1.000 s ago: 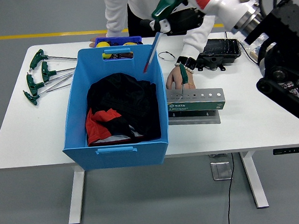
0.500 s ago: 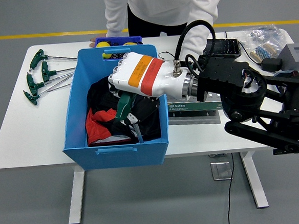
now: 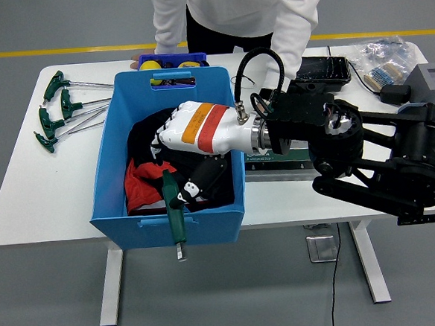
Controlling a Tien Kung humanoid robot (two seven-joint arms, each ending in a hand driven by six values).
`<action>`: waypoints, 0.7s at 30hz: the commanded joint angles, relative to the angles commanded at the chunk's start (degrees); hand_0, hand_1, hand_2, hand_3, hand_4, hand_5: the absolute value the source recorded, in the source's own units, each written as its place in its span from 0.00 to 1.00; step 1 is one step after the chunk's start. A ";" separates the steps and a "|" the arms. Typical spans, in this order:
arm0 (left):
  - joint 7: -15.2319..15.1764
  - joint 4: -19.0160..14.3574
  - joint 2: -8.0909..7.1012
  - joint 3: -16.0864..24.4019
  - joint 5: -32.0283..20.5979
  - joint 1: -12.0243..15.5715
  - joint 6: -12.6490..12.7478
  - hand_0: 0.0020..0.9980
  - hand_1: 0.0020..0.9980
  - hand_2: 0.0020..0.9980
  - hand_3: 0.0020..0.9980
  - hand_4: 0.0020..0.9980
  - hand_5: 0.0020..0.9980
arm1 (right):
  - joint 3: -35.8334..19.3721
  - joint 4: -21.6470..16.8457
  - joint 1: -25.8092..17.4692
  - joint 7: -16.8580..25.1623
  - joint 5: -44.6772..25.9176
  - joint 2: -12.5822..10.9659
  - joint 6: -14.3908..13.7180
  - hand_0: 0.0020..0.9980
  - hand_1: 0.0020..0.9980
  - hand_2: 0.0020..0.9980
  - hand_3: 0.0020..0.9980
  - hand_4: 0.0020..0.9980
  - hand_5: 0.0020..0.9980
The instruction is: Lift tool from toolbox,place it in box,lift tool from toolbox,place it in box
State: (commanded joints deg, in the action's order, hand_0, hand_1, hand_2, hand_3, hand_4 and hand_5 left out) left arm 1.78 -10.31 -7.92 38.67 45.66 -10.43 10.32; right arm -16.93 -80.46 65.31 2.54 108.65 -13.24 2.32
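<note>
The white table point(image 3: 48, 197) carries a blue box point(image 3: 114, 185) lined with dark cloth point(image 3: 201, 145). The right arm, a second ago raised above the box's far rim, has swung down inside it, and its right hand point(image 3: 197, 188) now sits low by the box's near wall. That suggests the drop is nearly done. The hand is still clenched on the green-handled tool point(image 3: 174, 211), which hangs just below the hand, its tip over the near wall. More tools point(image 3: 60, 107) lie left of the box.
</note>
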 joint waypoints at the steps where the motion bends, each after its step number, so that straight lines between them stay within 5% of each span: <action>1: 0.01 0.00 0.01 0.20 0.20 -0.01 0.04 0.69 0.71 0.73 0.73 0.75 0.69 | -0.26 0.20 0.07 0.07 0.00 0.09 -0.33 0.73 0.68 0.74 0.68 1.00 0.76; 21: 0.44 0.00 0.01 2.12 2.21 0.19 0.20 0.66 0.70 0.73 0.73 0.74 0.69 | -7.41 5.74 0.01 0.45 -0.06 -0.28 -0.68 0.76 0.69 0.74 0.70 1.00 0.76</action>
State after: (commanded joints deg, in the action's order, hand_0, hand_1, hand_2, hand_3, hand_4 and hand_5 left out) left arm 2.22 -10.31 -7.92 40.78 47.87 -10.23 10.52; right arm -24.34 -74.71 65.32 2.99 108.59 -13.51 1.64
